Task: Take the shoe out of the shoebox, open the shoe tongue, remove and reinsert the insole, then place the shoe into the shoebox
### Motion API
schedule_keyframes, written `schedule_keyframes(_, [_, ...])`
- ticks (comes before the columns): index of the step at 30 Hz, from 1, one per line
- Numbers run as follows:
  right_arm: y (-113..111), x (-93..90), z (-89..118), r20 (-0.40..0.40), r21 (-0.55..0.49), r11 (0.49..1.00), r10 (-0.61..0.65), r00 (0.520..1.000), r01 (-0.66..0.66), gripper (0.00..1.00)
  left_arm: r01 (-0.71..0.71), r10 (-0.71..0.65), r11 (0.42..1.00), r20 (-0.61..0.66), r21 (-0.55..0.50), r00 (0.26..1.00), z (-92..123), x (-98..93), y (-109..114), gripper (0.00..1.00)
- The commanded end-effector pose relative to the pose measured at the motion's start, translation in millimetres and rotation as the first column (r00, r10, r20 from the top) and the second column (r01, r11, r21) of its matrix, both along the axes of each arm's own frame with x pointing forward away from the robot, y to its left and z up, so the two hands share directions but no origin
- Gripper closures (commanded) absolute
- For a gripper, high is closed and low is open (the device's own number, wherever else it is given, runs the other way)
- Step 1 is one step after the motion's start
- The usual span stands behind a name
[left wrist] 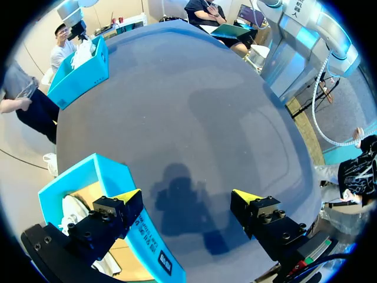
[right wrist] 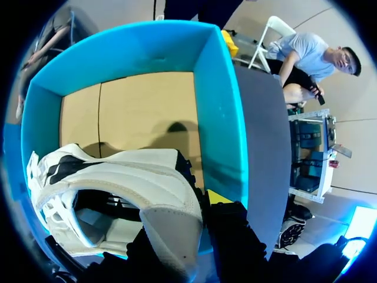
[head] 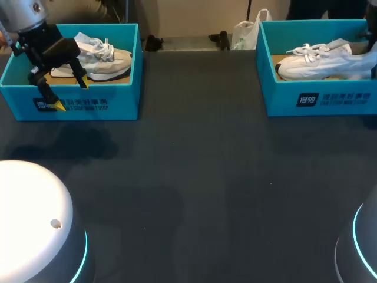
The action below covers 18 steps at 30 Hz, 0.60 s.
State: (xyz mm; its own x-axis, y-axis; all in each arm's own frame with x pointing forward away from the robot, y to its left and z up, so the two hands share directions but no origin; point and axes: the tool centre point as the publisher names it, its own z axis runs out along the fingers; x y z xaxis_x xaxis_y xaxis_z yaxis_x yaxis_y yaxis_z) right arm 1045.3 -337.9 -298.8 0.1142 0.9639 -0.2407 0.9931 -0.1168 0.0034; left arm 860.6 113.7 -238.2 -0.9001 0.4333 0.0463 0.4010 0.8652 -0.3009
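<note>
Head view gave you the dark desk (head: 194, 194) with two teal boxes at its far edge, well apart. The left box (head: 88, 105) held the left shoe (head: 109, 59) and the right box (head: 330, 100) held the right shoe (head: 318, 62). Both shoes were inside their boxes, and you were on the last step, putting the right shoe back.

Each shoe lay on its sole with its long axis along its box, running across the desk. Their toes pointed inward toward the desk's middle, and their heels faced the side each arm came in from.

Your right hand (right wrist: 188, 230) had the right shoe (right wrist: 118, 177) by the heel. One yellow-tipped finger (right wrist: 221, 197) sat outside the heel by the box wall. The other seemed to be down inside the shoe's opening, so I judged the hand clamped on the heel rim. You could not tell from these views whether the sole was off the box floor.

Your left hand (head: 72, 94) hung spread wide and holding nothing. One finger was over the left box's inside, near that shoe's heel, and the other was out over the desk, straddling the front wall (left wrist: 144, 236).

Your next move called for setting the shoe down in its box. Gripped at the heel alone, the shoe would likely droop toe-down. After that you would let go of it there.
</note>
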Motion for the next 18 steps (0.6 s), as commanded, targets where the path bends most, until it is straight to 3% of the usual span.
schedule_keyframes(1, [1.6, -10.3, -2.3, 0.002, -0.005, 1.000, -0.031, 1.000, 0.031, 1.00, 0.000, 0.000, 1.000, 0.000, 0.002, 1.000, 0.2, -0.2, 0.2, 0.00])
schedule_keyframes(10, [1.6, -10.3, -2.3, 0.002, -0.005, 1.000, -0.031, 1.000, 0.031, 1.00, 0.000, 0.000, 1.000, 0.000, 0.002, 1.000, 0.2, -0.2, 0.2, 0.00])
schedule_keyframes(18, [3.1, -3.4, -21.2, -0.002, 0.008, 1.000, -0.025, 1.000, 0.025, 1.00, 0.000, 0.000, 1.000, 0.000, 0.002, 1.000, 0.2, -0.2, 0.2, 0.00])
